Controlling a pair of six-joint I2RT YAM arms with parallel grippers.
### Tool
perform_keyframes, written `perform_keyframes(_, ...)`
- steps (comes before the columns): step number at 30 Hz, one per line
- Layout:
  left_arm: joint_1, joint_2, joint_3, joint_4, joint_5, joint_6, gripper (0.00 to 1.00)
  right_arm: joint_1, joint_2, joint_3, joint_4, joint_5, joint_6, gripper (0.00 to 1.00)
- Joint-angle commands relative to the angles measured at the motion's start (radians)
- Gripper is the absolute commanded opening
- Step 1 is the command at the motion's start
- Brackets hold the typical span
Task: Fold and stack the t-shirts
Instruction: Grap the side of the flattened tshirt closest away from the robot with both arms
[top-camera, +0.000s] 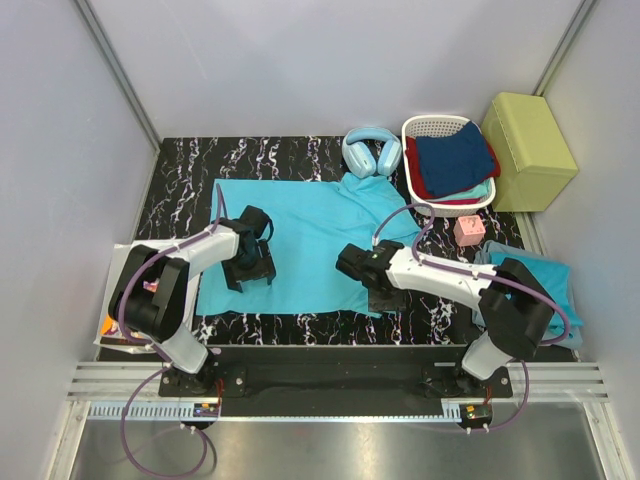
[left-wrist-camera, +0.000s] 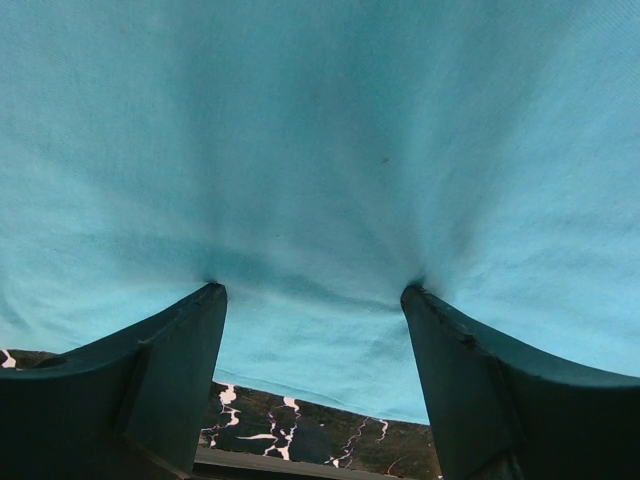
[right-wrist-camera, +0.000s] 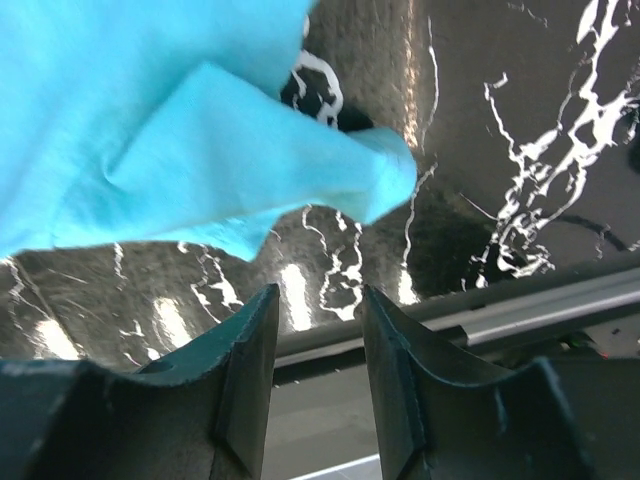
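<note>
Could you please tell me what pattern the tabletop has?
The tabletop is black with white marble-like veining, clearest in the top external view.

The t-shirt (top-camera: 300, 240) is seen as thin, matt cloth of fine knit, softly creased. The bench (top-camera: 185, 170) is finished in glossy black, veined white like marble, and light is reflected by it. The basket (top-camera: 435, 120) is made of white perforated plastic, the headphones (top-camera: 360, 158) of smooth plastic. The right claw (right-wrist-camera: 320, 292) is moulded in dark, matt plastic.
</note>
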Motion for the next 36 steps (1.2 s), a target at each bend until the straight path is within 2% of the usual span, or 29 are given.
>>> perform_keyframes(1, -0.013, -0.003, -0.001, 0.025, 0.028, 0.003, 0.76, -0.036, 0.01, 0.028, 0.062, 0.035, 0.019, 0.47)
perform_keyframes(13, -0.015, -0.038, -0.027, 0.021, 0.019, 0.007, 0.76, -0.134, 0.052, 0.013, 0.075, 0.094, 0.016, 0.47)
perform_keyframes(24, -0.015, -0.02, -0.008, 0.022, 0.022, 0.018, 0.76, -0.145, 0.067, -0.019, 0.118, 0.038, 0.022, 0.43)
perform_keyframes(35, -0.015, -0.021, -0.018, 0.021, 0.021, 0.019, 0.76, -0.173, 0.067, -0.066, 0.167, 0.002, 0.016, 0.13)
perform_keyframes(36, -0.015, -0.024, -0.019, 0.021, 0.022, 0.018, 0.76, -0.171, 0.065, -0.064, 0.166, 0.002, 0.013, 0.06)
